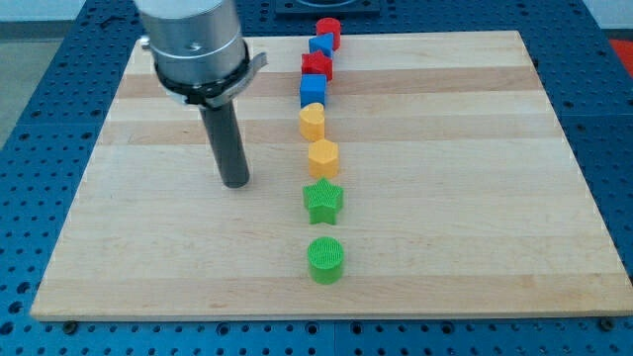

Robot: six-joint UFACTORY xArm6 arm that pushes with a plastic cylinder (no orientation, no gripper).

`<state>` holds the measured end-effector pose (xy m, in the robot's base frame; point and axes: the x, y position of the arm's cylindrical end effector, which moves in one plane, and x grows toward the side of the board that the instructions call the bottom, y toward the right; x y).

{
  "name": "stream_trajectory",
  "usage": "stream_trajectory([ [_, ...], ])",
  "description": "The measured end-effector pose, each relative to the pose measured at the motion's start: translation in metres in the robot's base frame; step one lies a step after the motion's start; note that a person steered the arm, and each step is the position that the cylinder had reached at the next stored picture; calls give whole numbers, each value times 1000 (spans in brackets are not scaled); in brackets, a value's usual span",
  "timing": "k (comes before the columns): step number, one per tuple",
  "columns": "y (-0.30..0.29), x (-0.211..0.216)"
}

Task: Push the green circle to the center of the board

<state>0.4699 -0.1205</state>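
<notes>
The green circle (325, 259) stands near the board's bottom edge, a little right of the middle. My tip (235, 183) rests on the board to the upper left of it, well apart from it. A green star (322, 202) lies just above the circle. Above that, a column of blocks runs toward the view's top: an orange hexagon (323, 157), an orange heart (313, 121), a blue block (314, 91), a red block (316, 67), a blue block (320, 45) and a red cylinder (328, 31). My tip touches no block.
The wooden board (475, 178) lies on a blue perforated table (40, 99). The arm's grey body (193, 44) hangs over the board's upper left part.
</notes>
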Motion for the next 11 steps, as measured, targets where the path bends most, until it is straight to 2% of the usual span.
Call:
stream_trajectory([
  [1,-6,44],
  [2,3,122],
  [3,29,148],
  [4,36,148],
  [5,70,144],
  [7,84,143],
  [8,126,138],
  [10,67,45],
  [11,64,-6],
])
